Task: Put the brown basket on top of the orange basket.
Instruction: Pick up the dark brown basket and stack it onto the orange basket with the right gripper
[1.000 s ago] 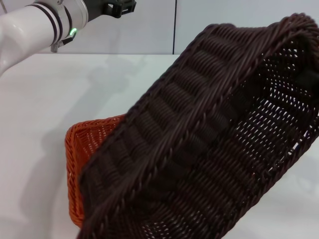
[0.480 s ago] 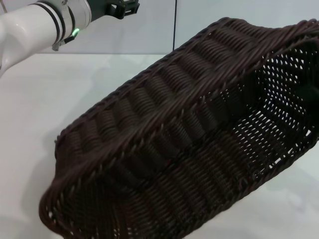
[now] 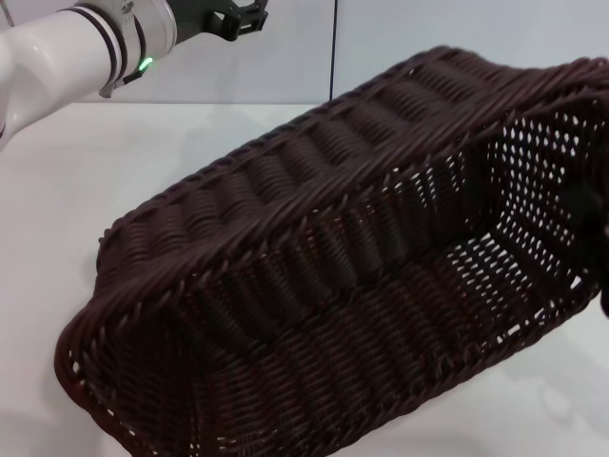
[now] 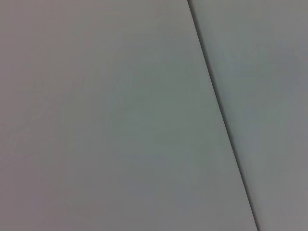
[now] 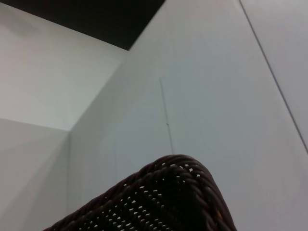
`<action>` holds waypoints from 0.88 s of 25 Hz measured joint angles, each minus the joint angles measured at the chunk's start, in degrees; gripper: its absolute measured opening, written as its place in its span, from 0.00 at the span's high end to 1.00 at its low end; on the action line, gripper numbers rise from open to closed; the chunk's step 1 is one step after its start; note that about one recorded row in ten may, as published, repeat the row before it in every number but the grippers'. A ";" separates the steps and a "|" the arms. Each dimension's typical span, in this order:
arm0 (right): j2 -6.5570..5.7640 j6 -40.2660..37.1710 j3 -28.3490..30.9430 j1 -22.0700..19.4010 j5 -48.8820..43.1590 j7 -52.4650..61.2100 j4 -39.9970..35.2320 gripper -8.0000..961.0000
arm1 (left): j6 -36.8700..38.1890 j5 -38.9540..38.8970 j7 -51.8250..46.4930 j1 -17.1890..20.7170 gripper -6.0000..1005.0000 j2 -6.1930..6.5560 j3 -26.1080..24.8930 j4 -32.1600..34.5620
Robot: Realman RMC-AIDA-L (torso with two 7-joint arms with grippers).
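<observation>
— What's that up at the far left?

— That's the left arm [image 3: 71,48], white with black rings and a small green light on it. It's raised high, well away from the work. Its gripper [image 3: 233,14] is a dark piece right at the top edge, against the pale wall [image 3: 428,29]. I can't tell whether its fingers are spread or closed; too little of it shows. Its wrist camera sees only wall panels with a thin dark seam.

— And the brown basket?

— The brown basket [image 3: 324,276] fills nearly everything in front of me. It's tilted hard, lifted off the white table [image 3: 114,181], with its open mouth turned toward the near side so you look straight into the weave. Its left end hangs low and near, its right end is higher and farther. Light comes through the open-weave wall on the right.

— Who's holding it?

— Something dark sits at the right end behind the weave, at the right edge, likely the right gripper [image 3: 582,205], but I can't make out its fingers or say how it grips. The right wrist view shows only a rounded corner of the brown basket's braided rim against the wall and ceiling.

— The orange basket?

— I can't see it from here.
</observation>
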 joint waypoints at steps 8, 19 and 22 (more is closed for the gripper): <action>0.15 3.88 -0.93 -1.71 -0.74 -1.30 3.82 0.82 | 0.00 -0.02 1.48 -0.74 0.16 -0.02 0.06 -1.43; 0.32 6.64 -1.21 -3.10 -1.32 -2.73 8.17 0.82 | 0.08 -0.01 2.33 -1.25 0.16 -0.16 0.63 -2.32; 0.32 7.94 -0.78 -3.45 -1.33 -2.74 8.31 0.80 | 0.09 0.01 2.40 -1.46 0.16 -0.18 1.13 -2.36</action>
